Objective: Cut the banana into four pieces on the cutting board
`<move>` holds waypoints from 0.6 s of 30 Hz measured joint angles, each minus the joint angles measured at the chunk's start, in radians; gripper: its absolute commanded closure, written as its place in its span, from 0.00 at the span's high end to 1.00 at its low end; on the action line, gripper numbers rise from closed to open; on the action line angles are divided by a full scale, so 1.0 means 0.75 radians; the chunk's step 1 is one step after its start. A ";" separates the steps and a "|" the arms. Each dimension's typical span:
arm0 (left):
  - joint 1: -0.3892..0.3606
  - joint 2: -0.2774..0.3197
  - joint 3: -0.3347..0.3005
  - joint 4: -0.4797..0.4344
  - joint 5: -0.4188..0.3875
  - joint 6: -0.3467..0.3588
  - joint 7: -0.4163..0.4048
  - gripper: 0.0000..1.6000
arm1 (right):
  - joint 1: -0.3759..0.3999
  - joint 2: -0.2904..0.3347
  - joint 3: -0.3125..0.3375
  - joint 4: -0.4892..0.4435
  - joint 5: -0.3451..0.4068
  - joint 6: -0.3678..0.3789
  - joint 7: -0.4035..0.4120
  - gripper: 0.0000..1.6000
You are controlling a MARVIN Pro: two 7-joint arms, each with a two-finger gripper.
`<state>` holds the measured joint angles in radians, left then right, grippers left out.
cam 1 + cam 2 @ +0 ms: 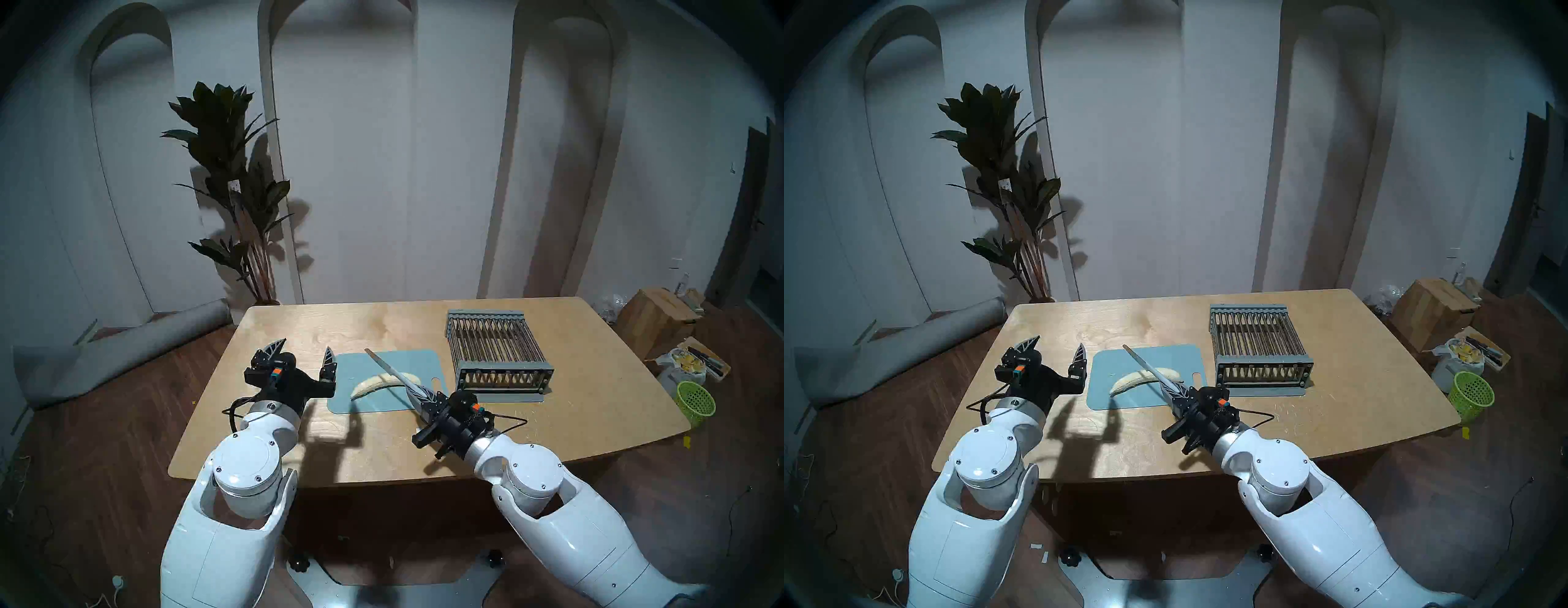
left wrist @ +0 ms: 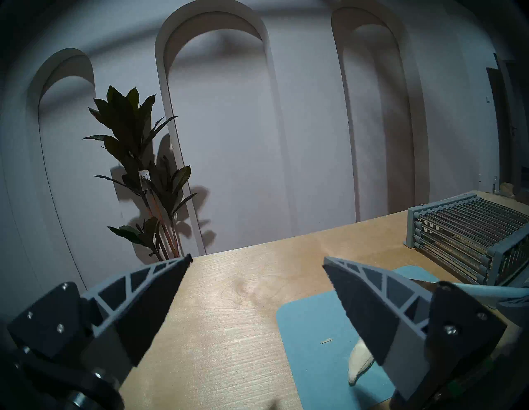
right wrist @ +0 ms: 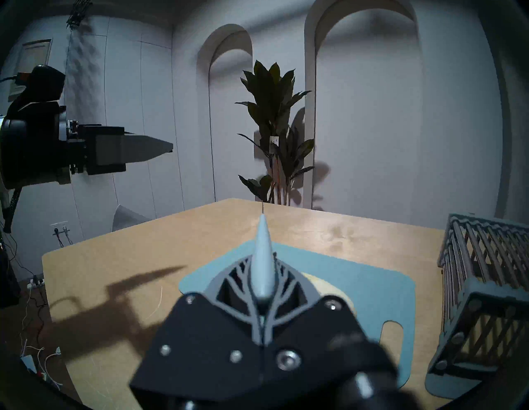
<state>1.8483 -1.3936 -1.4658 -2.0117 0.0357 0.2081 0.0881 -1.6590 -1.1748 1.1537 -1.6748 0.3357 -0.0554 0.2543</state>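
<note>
The peeled, pale cream curved banana (image 1: 384, 382) lies whole on the thin blue-grey plastic cutting board (image 1: 424, 361). The right gripper (image 1: 418, 388), jaws fully closed, clamps the pale-handled knife (image 1: 388, 368), whose blade crosses above the banana. The left gripper (image 1: 303, 354) hovers beside the board, jaws spread wide, holding nothing. For this cut, square the blade across the fruit, then press straight down, avoiding sideways drag that could roll it.

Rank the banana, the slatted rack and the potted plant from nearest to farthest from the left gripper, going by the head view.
From the left gripper:
1. banana, on the board just to its right
2. slatted rack, far right of the table
3. potted plant, on the floor behind the table
</note>
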 measured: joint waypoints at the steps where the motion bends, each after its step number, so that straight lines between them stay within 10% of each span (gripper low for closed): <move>1: 0.000 0.000 0.000 0.000 0.000 0.000 0.000 1.00 | 0.003 0.000 0.000 0.005 0.003 0.005 0.004 0.00; 18: 0.000 0.000 0.000 0.000 0.000 0.000 0.000 1.00 | 0.089 -0.016 -0.018 0.124 0.034 0.064 0.078 0.00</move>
<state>1.8483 -1.3936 -1.4658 -2.0117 0.0357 0.2080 0.0880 -1.5922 -1.1868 1.1403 -1.5816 0.3615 -0.0072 0.3129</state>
